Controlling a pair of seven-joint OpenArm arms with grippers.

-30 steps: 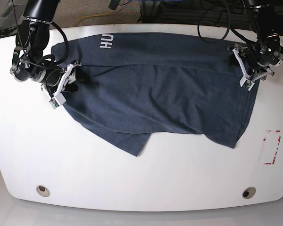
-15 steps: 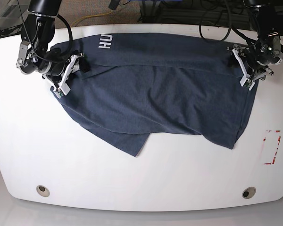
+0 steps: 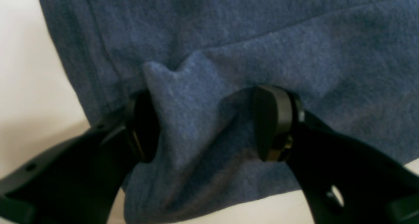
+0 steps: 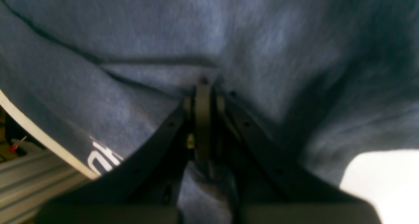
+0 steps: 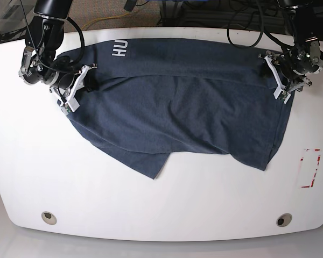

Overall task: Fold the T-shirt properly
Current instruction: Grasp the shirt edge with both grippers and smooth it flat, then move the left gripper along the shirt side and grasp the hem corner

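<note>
A white table [image 5: 161, 209] carries the spread, rumpled T-shirt [image 5: 177, 113].

Cloth: a dark navy-blue heathered cotton T-shirt [image 4: 248, 41] fills nearly the whole right wrist view, blurred towards the right.
Creases: one dark fold line runs from the upper left down to the middle, meeting a second, nearly level crease just above the fingertips.
Lettering: small white block letters [image 4: 101, 160] sit on the cloth at lower left, partly cut off by a finger.
Gripper: the black right gripper [image 4: 203, 96] has its two fingers pressed together, pinching a ridge of the T-shirt at their tips.
Surface: a white table edge [image 4: 39, 139] slants across the lower left; a bright white patch shows at lower right.
Background: grey slats lie beyond the table edge, bottom left.
</note>
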